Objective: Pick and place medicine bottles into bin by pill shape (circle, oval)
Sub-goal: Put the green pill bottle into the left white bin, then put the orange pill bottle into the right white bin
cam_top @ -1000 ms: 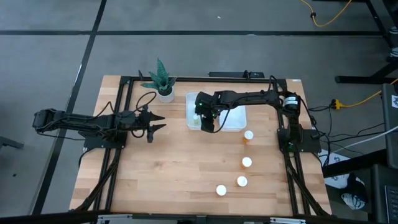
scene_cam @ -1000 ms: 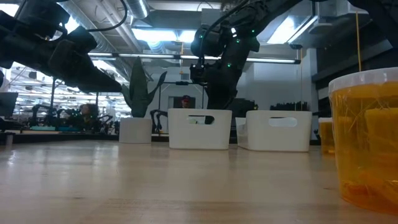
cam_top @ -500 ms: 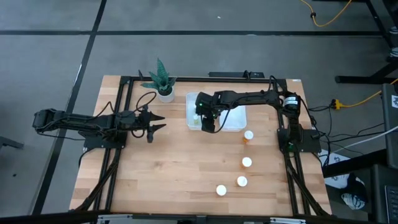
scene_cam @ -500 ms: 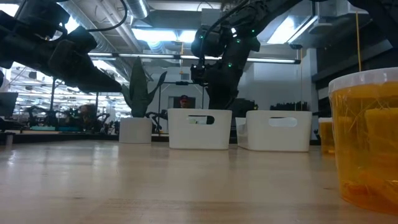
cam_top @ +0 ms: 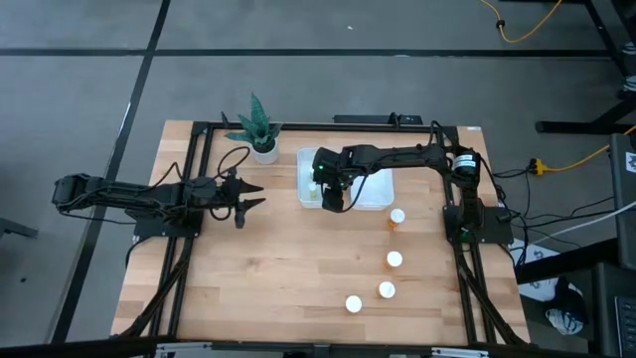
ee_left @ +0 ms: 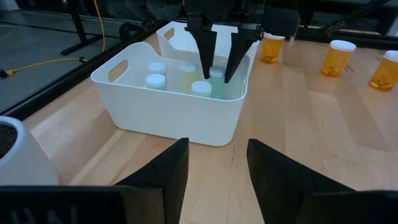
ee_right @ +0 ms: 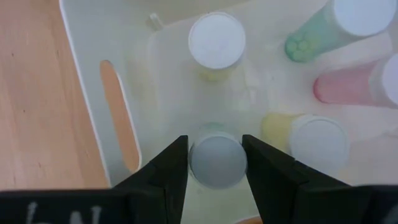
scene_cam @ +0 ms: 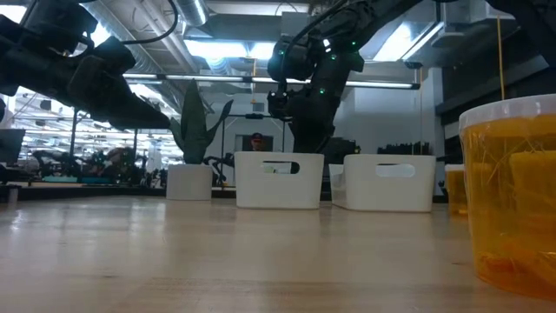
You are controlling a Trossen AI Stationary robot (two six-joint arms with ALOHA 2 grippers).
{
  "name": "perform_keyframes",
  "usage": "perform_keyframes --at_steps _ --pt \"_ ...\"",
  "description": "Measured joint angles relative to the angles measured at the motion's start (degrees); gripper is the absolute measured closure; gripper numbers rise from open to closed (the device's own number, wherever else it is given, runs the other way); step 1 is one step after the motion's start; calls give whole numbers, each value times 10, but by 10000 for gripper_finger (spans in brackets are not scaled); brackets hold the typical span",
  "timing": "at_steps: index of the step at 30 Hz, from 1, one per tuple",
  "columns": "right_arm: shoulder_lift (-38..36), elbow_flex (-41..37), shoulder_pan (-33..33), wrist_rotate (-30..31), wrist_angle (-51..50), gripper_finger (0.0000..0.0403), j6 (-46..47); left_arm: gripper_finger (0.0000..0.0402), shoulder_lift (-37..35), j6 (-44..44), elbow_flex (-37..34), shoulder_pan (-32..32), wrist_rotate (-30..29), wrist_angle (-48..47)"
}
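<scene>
My right gripper (ee_right: 215,163) hangs inside the left white bin (ee_left: 180,118), fingers spread with a pale green white-capped bottle (ee_right: 216,160) standing directly between them, not clamped as far as I can see. More small bottles (ee_right: 217,43) stand just ahead in the same bin; four amber bottles (cam_top: 395,260) sit well apart on the table (cam_top: 278,278). My left gripper (cam_top: 248,198) waits open, well to the side, near the potted plant (cam_top: 258,127).
</scene>
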Motion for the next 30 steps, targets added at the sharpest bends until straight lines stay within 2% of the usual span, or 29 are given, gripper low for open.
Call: perform_keyframes --at_steps 13,22,30 --pt "0 0 0 0 0 179 20 246 0 0 0 0 0 0" --pt "-2 18 0 0 -14 190 44 246 0 0 0 0 0 0" --pt "-2 110 0 0 -108 205 52 246 0 0 0 0 0 0"
